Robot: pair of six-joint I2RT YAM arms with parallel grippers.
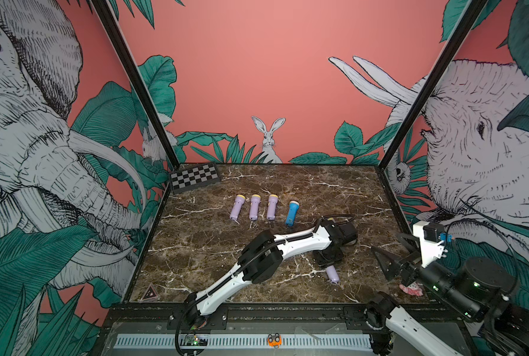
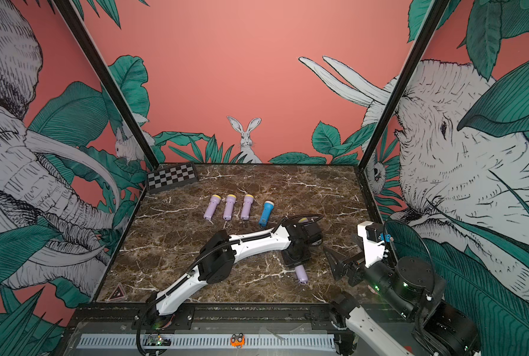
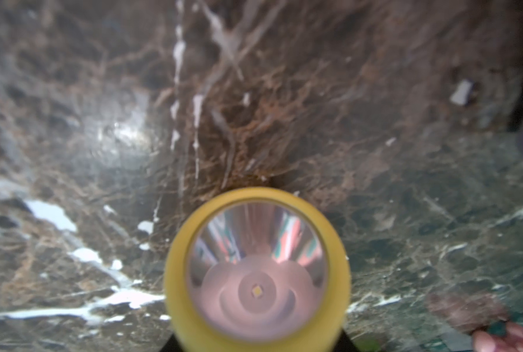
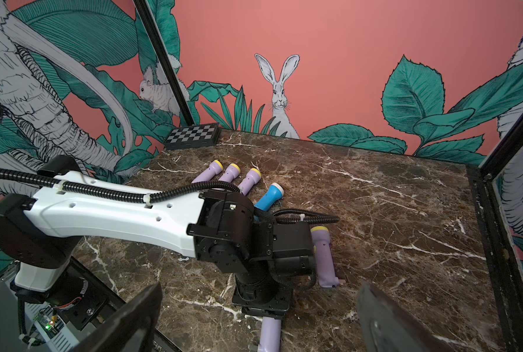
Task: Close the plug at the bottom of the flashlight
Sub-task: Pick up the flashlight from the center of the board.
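Left gripper (image 1: 328, 262) clamped on the purple flashlight (image 1: 333, 274), whose long axis runs on past its fingertips, lens toward the wrist, leaving the plug end (image 1: 336, 281) jutting free ahead of the right gripper (image 1: 387, 243), fingers spread wide, likely best placed to press it.

No legible txt, brand or nos. anywhere. Only sign: small pink-and-black triangular sticker (image 1: 149, 292) on the dark marble-patterned table (image 1: 364, 200), nr its front edge, symbol too small to read. Blue plastic flashlight (image 1: 291, 212) has a dark label, unreadable.
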